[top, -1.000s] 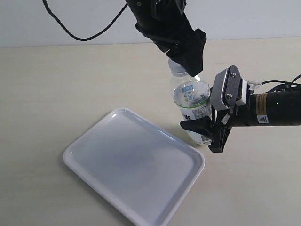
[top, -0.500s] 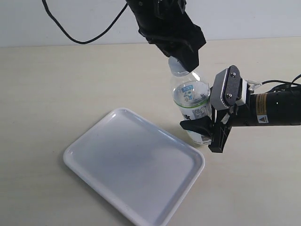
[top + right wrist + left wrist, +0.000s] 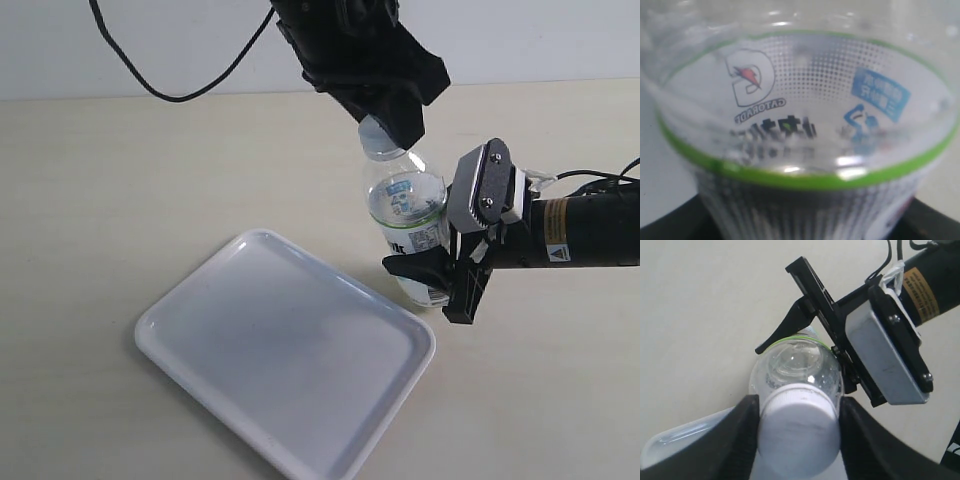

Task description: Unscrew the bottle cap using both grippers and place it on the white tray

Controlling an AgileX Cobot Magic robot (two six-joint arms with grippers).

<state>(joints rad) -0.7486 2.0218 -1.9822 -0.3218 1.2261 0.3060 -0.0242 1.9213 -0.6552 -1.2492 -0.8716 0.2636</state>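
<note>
- Pale beige table (image 3: 120, 200) below a white wall; the white tray (image 3: 285, 370) lies left of centre, one long edge just beside the bottle's foot.
- Above the middle, the left gripper (image 3: 388, 128) reaches down, its jaws clamped on the bottle cap (image 3: 799, 432). The left wrist view shows a finger pressed against each side of the cap.
- That cap sits atop the bottle (image 3: 405, 210), which is held tilted, its top leaning to the left; whether the thread is loose cannot be told.
- At the right, the right gripper (image 3: 440, 280) comes in sideways, jaws closed on the bottle's labelled lower body.
- Risk: if the right hold is slack, the bottle may turn with the cap and the thread never frees.
- Risk: the left jaws may slip round the cap, or let it fall onto the table short of the tray.
</note>
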